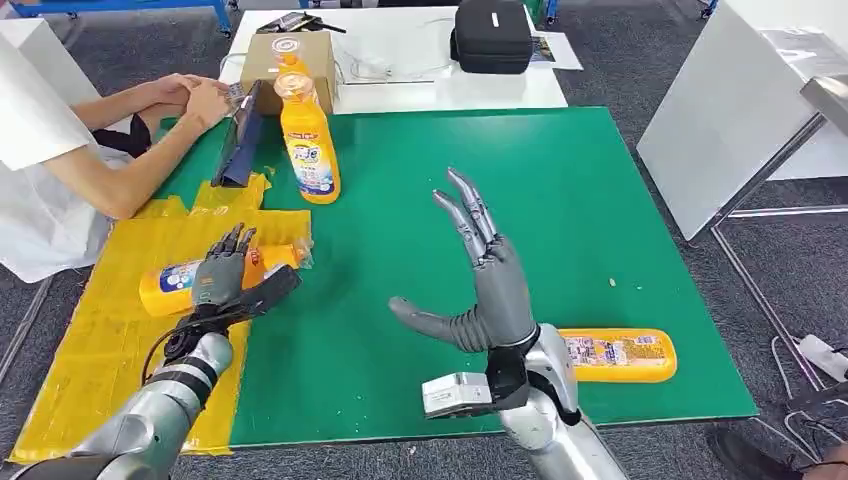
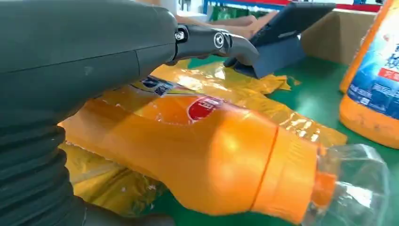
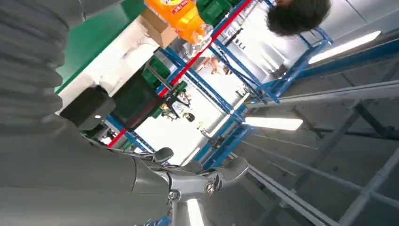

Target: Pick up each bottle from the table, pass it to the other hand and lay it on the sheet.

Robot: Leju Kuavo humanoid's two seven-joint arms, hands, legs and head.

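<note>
Nearest, a bottle point(image 1: 617, 355) lies flat on the green surface point(image 1: 560, 210) just behind the right arm, untaken. The right robot hand point(image 1: 478, 285) stands raised, fingers spread, holding nothing. The left robot hand point(image 1: 232, 282) rests over a second bottle point(image 1: 170, 285) lying on the yellow sheet point(image 1: 90, 350); whether it grips is not clear, though the thumb stands off the body. Judged step: laying down. Release only once the bottle lies fully on the sheet, then lift straight up to avoid rolling it. Farther off, a third bottle point(image 1: 308, 135) stands upright, and a person's arms point(image 1: 150, 130) lie close beside the sheet; keep clear
</note>
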